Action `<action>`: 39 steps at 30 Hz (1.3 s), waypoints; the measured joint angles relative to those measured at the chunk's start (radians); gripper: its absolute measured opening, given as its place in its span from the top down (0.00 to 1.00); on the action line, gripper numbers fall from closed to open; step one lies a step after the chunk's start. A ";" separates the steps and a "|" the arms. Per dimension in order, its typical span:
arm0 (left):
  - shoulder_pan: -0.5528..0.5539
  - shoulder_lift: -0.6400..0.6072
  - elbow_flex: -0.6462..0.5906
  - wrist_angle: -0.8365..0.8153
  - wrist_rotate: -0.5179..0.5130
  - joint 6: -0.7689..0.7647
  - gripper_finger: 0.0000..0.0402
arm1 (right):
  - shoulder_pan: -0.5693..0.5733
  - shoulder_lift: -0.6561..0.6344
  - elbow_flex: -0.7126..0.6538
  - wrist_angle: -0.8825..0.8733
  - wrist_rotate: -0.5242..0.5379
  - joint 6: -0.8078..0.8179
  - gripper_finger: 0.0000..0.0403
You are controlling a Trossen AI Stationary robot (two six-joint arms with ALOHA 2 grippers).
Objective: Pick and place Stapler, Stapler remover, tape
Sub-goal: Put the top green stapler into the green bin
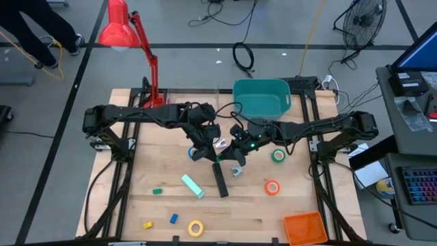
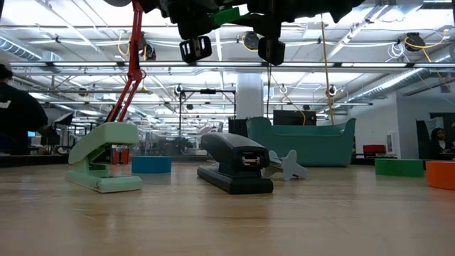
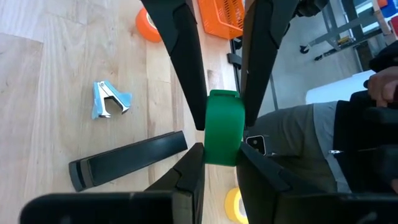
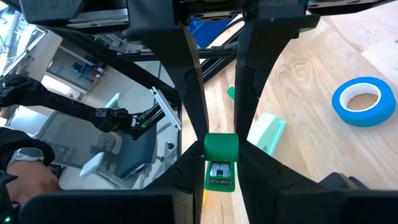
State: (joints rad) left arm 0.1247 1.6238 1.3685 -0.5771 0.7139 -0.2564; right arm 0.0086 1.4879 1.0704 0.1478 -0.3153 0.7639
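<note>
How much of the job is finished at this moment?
Nothing looks placed yet: the teal bin shows nothing inside. In hand: the left claw and right claw both grip one small green object. Remaining: the black stapler, staple remover and tape rolls lie on the table.

This is a robotics lab set in a large open industrial hall — not a home or shop. A wooden table (image 1: 136, 198) sits on a grey floor marked with tape lines, two dark arms bolted to its sides. Loose cables (image 1: 243, 56) trail across the floor, and a floor fan (image 1: 360, 22) stands nearby. Beyond the table the low view shows exposed ceiling beams (image 2: 355, 35), strip lights and more test rigs (image 2: 206, 107) — with a keyboard (image 1: 418, 184) on a desk alongside.
</note>
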 joint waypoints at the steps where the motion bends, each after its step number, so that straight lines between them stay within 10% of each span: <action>1: 0.000 0.000 0.000 -0.001 0.000 0.001 0.79 | 0.000 0.000 0.000 0.000 0.000 0.000 0.84; 23: 0.038 -0.088 0.000 -0.198 0.063 0.108 0.65 | -0.008 -0.013 -0.002 -0.103 0.018 -0.013 0.84; 39: 0.001 -0.207 0.000 -0.221 -0.087 0.062 0.65 | -0.144 -0.251 -0.001 -0.377 0.738 -0.154 0.84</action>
State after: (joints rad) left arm 0.1258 1.4170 1.3689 -0.7978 0.6267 -0.1947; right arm -0.1358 1.2369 1.0697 -0.2295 0.4222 0.6100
